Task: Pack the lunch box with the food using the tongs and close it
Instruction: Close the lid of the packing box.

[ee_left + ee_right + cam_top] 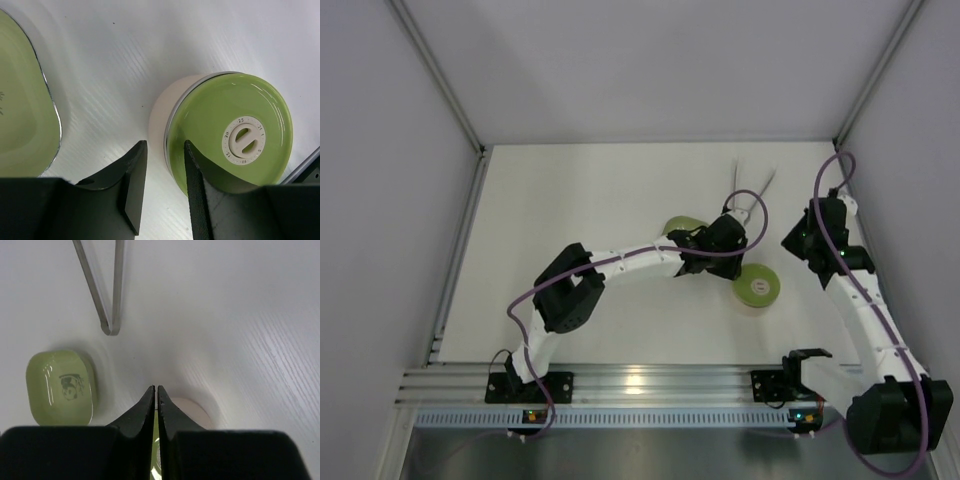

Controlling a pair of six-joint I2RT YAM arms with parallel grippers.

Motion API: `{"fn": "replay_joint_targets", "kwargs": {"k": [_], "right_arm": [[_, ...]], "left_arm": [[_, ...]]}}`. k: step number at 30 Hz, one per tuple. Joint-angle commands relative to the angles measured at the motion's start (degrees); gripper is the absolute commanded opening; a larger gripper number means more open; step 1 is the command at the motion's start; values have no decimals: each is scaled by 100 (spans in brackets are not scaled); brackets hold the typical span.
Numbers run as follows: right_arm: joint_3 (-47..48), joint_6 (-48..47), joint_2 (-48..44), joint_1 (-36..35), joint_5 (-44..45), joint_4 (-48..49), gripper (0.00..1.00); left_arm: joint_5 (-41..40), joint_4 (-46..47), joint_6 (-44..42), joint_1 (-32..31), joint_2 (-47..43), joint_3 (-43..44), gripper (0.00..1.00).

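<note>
The lunch box [757,287] stands on the table with its round light-green lid [230,130] on top and its beige wall [162,107] showing below. My left gripper [164,145] hovers at the box's near left edge, jaws a little apart with the box's wall and lid rim showing between them. In the top view it [728,240] is just up-left of the box. The silver tongs [752,190] lie flat behind it, held by nothing; their joined end [111,330] points toward me. My right gripper [156,387] is shut and empty, right of the tongs [798,243]. The food is out of view.
A light-green rounded-square dish [682,228] lies partly under the left arm; it shows at the left edge [22,115] and left of the shut fingers [60,387]. White walls enclose the table on three sides.
</note>
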State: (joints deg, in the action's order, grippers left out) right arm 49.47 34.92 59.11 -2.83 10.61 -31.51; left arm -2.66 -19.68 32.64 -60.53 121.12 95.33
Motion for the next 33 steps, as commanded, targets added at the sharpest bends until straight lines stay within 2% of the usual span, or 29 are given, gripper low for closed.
{"fn": "replay_joint_targets", "kwargs": {"k": [1, 4, 15, 19, 21, 25, 33], "right_arm": [[-314, -82, -635, -68, -445, -584, 3], [-595, -3, -1058, -278, -736, -822, 0], [-1018, 165, -1763, -780, -499, -1464, 1], [-1483, 261, -1623, -885, -560, -1271, 0], [-1537, 497, -1474, -1209, -429, -1182, 0], [-1844, 885, -1367, -1413, -428, -990, 0], [-2713, 1543, -858, -1677, -305, -50, 0]], "left_arm": [[-385, -1293, -329, 15, 351, -436, 40], [-367, -1293, -320, 6, 368, -445, 39], [-359, -1301, -311, 15, 386, -445, 39], [-358, -1301, -311, 15, 395, -427, 39], [-358, -1310, -320, 15, 404, -410, 39], [-376, -1336, -329, 15, 412, -410, 40], [-358, -1328, -346, 15, 430, -392, 40]]}}
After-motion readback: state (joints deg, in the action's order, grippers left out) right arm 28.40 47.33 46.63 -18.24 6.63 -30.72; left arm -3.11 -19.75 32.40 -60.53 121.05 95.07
